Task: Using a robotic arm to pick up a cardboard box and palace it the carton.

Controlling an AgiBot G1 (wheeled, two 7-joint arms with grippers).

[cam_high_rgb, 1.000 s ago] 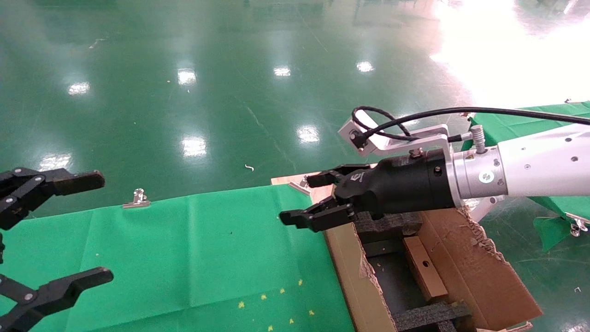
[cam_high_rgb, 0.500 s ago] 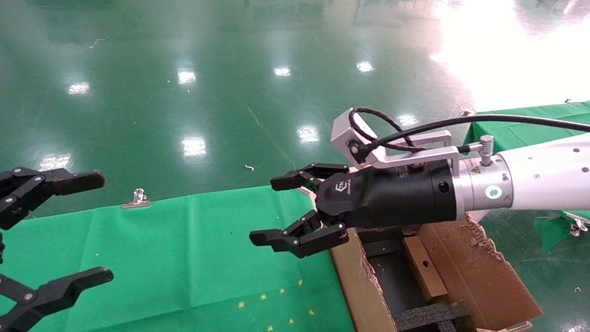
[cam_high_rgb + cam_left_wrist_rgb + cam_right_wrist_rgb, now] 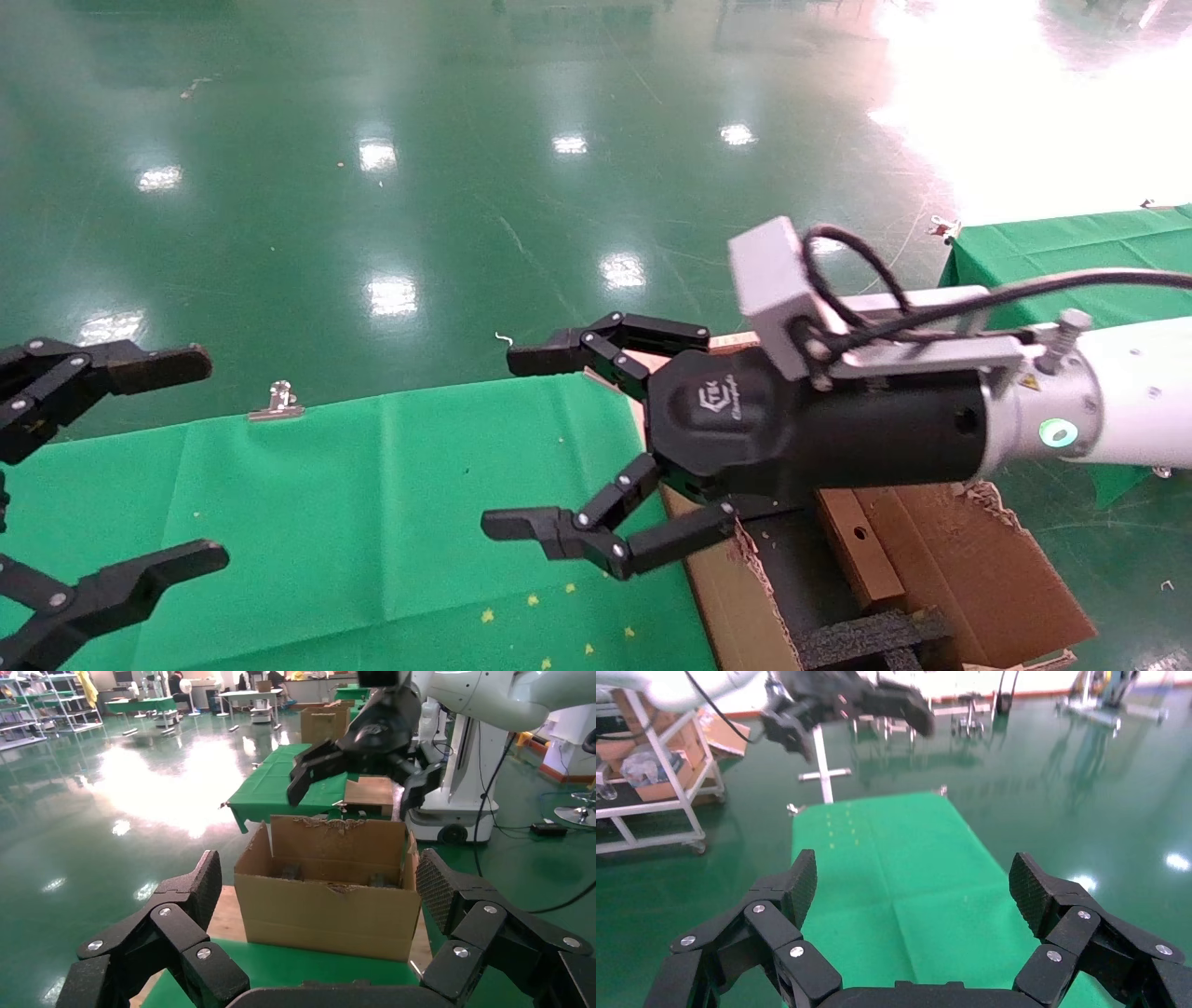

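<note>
The small brown cardboard box with a round hole (image 3: 855, 544) already lies inside the large ragged-flapped corrugated carton (image 3: 987, 568), between black foam inserts (image 3: 866, 638), so I'd judge the placing done. The white-shelled right arm's black end effector (image 3: 568, 438) hangs spread wide and empty over the green-covered tabletop (image 3: 372, 503). The left end effector (image 3: 121, 466) waits agape, empty, at the tabletop's left edge.

Bright overall. Ceiling lamps mirror as white spots across the glossy floor (image 3: 372, 140); far right a big washed-out glare patch, w/ another far left in my left wrist view. My other claw (image 3: 849, 702) looks motion-smeared in the right wrist view. Shadows soft.
</note>
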